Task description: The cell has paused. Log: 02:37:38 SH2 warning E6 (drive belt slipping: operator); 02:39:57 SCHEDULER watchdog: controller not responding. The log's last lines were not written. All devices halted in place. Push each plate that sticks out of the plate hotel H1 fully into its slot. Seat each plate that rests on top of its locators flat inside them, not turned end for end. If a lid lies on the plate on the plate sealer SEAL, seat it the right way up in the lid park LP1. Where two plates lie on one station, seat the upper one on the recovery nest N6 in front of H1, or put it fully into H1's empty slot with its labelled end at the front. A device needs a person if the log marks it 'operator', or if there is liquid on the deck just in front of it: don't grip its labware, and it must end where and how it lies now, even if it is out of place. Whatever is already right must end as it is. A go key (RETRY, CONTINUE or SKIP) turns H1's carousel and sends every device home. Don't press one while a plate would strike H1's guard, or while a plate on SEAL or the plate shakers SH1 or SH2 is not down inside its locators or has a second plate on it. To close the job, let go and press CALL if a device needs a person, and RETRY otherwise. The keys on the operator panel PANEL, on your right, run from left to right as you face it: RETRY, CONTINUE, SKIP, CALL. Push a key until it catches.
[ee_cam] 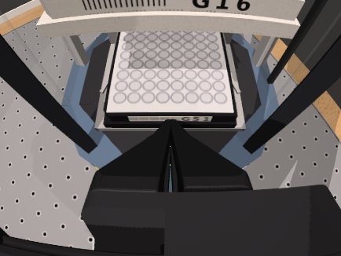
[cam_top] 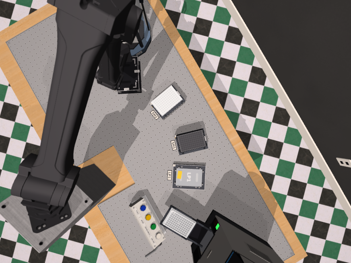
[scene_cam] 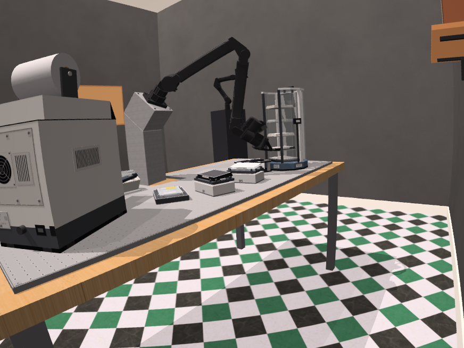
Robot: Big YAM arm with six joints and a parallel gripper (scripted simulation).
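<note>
Here my end effector (ee_cam: 170, 130) is pinched fully shut on nothing, tips just before the labelled end of the lower plate (ee_cam: 170, 74) in plate hotel H1 (scene_cam: 280, 98), a light, stiff, slippery tray best nudged squarely at mid-edge.

Your arm (scene_cam: 209, 56) reached toward twelve o'clock, elbow high, wrist pitched down; your gripper (ee_cam: 170, 130) was shut tight, empty, fingertips together.

Plate G16 (ee_cam: 167, 1) sits above another plate (ee_cam: 170, 74).
</note>
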